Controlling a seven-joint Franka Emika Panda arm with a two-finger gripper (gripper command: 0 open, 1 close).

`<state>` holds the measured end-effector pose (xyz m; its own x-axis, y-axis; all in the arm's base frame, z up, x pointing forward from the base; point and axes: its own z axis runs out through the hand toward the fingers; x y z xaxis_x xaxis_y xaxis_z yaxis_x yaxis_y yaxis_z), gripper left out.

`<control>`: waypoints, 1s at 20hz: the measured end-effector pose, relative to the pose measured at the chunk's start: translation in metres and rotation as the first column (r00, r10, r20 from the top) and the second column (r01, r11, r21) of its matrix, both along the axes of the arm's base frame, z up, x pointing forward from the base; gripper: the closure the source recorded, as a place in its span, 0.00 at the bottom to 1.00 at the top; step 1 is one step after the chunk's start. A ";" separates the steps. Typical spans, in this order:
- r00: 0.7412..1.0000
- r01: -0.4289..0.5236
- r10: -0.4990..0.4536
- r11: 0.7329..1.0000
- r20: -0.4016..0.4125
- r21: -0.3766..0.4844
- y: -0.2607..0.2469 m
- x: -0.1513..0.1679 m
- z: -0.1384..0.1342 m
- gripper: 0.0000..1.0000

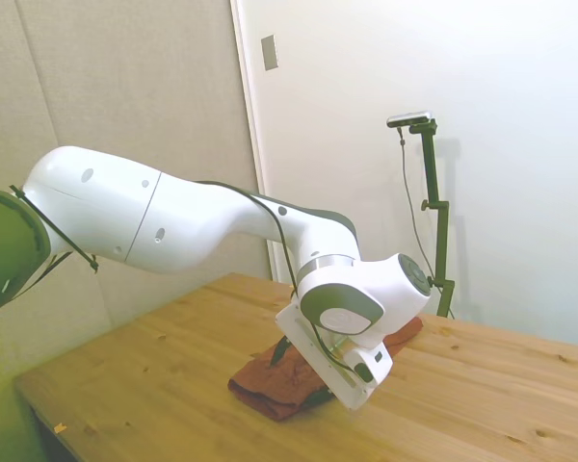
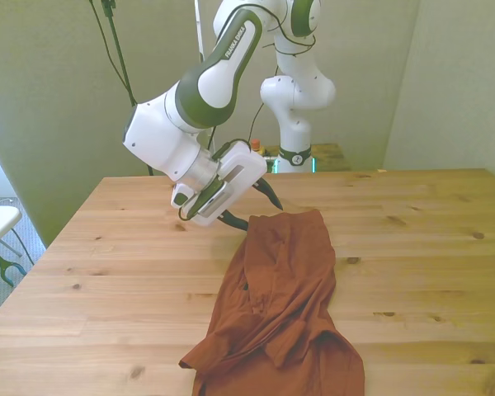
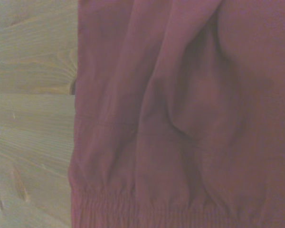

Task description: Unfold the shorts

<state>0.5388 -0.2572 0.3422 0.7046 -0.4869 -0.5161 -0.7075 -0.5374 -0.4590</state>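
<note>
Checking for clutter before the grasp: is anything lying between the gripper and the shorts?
Nothing. In the front view, the open gripper sits right at the far end of the shorts, with only bare table beside them.

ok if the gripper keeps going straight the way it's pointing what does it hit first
Most likely the shorts: the open gripper angles down over their far edge, with the table underneath. Depth is hard to judge.

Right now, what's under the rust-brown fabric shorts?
The rust-brown fabric shorts lie crumpled and folded over themselves on the wooden table, whose planks show all around them. The cloth hides the table beneath and anything between its layers.
</note>
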 end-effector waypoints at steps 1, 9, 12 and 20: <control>1.000 -0.001 0.001 1.000 0.000 0.001 0.000 0.000 0.000 1.00; 1.000 0.005 -0.005 1.000 -0.010 0.005 -0.007 -0.006 0.000 1.00; 1.000 0.013 -0.013 1.000 -0.014 0.004 -0.011 -0.009 -0.001 1.00; 0.999 0.026 -0.025 1.000 -0.039 0.015 -0.021 -0.013 -0.021 1.00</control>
<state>0.5254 -0.2783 0.3216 0.6714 -0.4964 -0.5502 -0.7383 -0.5119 -0.4392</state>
